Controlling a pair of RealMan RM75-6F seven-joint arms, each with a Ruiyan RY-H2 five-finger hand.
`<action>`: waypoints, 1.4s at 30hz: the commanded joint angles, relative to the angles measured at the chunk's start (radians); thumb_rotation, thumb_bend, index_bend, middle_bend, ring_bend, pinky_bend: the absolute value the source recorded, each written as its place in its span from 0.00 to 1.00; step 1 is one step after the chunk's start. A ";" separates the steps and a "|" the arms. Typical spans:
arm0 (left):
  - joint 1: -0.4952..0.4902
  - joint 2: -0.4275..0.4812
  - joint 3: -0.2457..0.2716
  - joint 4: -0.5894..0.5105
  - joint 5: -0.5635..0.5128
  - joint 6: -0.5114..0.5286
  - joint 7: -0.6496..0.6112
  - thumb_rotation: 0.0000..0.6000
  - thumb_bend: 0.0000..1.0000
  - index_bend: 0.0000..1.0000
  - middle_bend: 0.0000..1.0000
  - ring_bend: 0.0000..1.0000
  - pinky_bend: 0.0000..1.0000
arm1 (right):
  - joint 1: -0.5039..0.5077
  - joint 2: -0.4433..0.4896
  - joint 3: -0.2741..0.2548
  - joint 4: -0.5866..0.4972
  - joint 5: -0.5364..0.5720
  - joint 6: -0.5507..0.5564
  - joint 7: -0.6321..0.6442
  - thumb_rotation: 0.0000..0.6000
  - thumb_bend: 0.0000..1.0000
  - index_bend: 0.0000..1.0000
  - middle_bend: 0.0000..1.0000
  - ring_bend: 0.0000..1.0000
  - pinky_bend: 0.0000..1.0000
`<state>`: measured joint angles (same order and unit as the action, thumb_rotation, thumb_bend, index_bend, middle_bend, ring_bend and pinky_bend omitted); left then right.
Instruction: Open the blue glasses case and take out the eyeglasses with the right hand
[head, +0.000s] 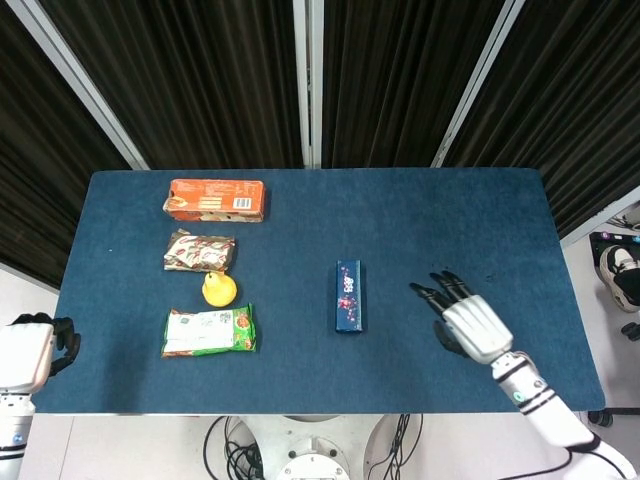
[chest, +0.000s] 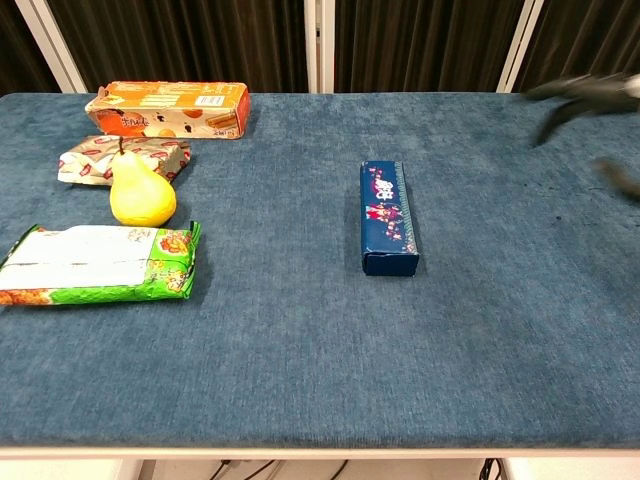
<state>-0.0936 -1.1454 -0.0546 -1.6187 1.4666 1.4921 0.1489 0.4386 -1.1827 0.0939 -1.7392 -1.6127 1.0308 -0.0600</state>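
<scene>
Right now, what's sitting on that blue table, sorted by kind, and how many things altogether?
Snack packs and boxes: 3 (orange box, silver-red packet, green packet)
Fruit: 1 (yellow pear)
Glasses cases: 1 (blue glasses case, closed)
Total: 5

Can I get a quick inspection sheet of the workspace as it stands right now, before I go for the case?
Surface: blue cloth table, flat.
Job's things: blue glasses case, closed, lying mid-table; eyeglasses not seen.
Clutter: orange box, silver snack packet, yellow pear, green snack packet, all on the left side, apart from the case.
Hands: right hand over the table to the right of the case, fingers spread, holding nothing, not touching the case; blurred in the chest view. Left hand at the table's left edge, holding nothing.
Cables: a bundle below the table's near edge.
Surroundings: dark curtains behind; shoes on the floor at right.
</scene>
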 joint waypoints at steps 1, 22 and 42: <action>0.000 0.000 0.000 0.000 0.000 0.000 -0.002 1.00 0.41 0.71 0.71 0.53 0.49 | 0.121 -0.115 0.052 -0.006 0.089 -0.130 -0.073 1.00 0.65 0.00 0.23 0.00 0.00; 0.000 0.002 0.000 0.001 0.001 -0.001 -0.009 1.00 0.41 0.71 0.71 0.53 0.49 | 0.311 -0.393 0.030 0.173 0.328 -0.259 -0.406 1.00 0.69 0.00 0.25 0.00 0.00; 0.000 0.003 0.002 -0.002 0.003 -0.002 -0.008 1.00 0.41 0.71 0.71 0.53 0.49 | 0.138 -0.186 -0.053 0.185 0.160 0.026 -0.043 1.00 0.73 0.00 0.30 0.00 0.00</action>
<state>-0.0937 -1.1420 -0.0530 -1.6208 1.4696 1.4905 0.1413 0.5925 -1.3847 0.0142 -1.5817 -1.4303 1.0136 -0.1849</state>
